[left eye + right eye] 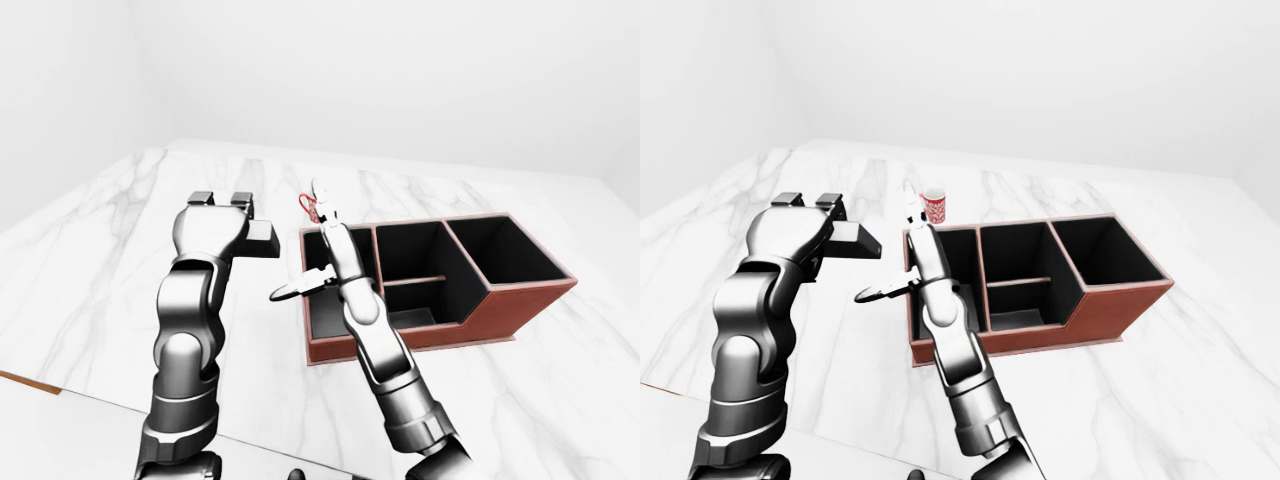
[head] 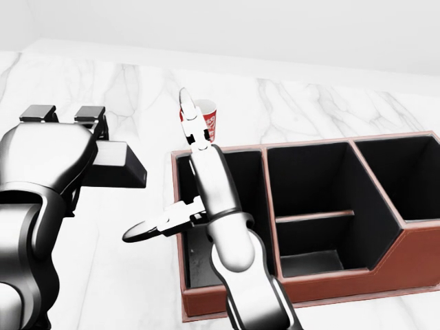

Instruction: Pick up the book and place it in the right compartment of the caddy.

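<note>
A dark, flat book (image 2: 115,165) sticks out to the right of my left hand (image 2: 82,141), whose fingers are shut on it, above the marble top at the left of the head view. The brown caddy (image 2: 309,146) with black compartments lies at the right; its right compartment (image 2: 405,179) holds nothing. My right hand (image 2: 165,172) hangs open over the caddy's left wall, one finger (image 2: 185,103) pointing up the view and the thumb (image 2: 144,232) reaching left. The book is level with the caddy's left end and apart from it.
A red patterned mug (image 2: 208,115) stands just above the caddy's left compartment, partly behind my right finger. The white marble table (image 1: 100,260) spreads to the left, its near edge (image 1: 30,383) showing at the lower left of the left-eye view. A white wall lies beyond.
</note>
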